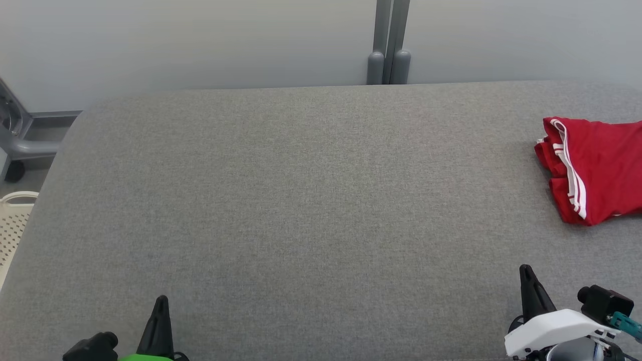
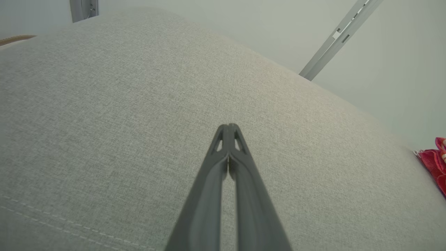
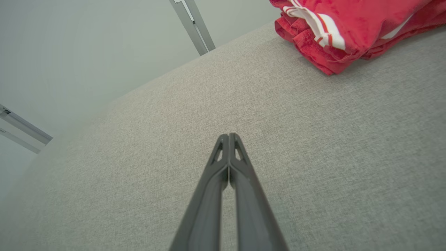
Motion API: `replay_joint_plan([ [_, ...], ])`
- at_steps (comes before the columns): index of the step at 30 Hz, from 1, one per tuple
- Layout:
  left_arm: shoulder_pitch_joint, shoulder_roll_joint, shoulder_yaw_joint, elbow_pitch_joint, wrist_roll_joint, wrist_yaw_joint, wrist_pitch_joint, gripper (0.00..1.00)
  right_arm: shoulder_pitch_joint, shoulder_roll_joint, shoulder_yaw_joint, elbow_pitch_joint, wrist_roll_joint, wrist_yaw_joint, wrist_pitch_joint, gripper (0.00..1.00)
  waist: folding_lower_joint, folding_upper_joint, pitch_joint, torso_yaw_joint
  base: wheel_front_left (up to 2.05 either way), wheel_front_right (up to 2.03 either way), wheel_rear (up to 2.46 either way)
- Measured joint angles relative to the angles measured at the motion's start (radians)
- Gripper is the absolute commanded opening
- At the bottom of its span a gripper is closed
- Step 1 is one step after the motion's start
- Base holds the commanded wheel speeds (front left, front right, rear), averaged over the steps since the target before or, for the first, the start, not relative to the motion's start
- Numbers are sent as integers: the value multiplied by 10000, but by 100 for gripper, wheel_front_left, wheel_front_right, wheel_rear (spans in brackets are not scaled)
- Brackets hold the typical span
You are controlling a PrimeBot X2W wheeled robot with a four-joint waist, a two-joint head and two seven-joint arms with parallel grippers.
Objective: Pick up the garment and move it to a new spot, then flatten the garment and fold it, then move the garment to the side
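- The red garment (image 1: 597, 168) lies folded at the grey table's (image 1: 301, 200) right edge.
- Left gripper (image 1: 161, 301) and right gripper (image 1: 525, 271), at the table's near edge, are both closed and empty.
- Spread the right fingers before reaching; pinch the striped hem.

Grey upholstered surface (image 1: 301, 200), pale wall (image 1: 200, 40), grey post (image 1: 389, 45), perforated basket (image 1: 12, 225)

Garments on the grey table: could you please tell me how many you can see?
1. A folded red garment with white stripes lies at the table's far right edge, partly cut off by the head view, so more could lie beyond.
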Motion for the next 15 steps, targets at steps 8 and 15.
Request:
replay_joint_plan([
  [8, -151, -2, 171, -153, -1243, 4, 370, 0, 1, -6, 40, -247, 1342, -2, 255, 0, 0, 0, -7, -9, 0, 0, 0],
  [15, -305, -4, 303, -247, -2280, 35, 673, 0, 0, -15, 65, -430, 2441, -2, 437, 0, 0, 0, -13, -18, 0, 0, 0],
])
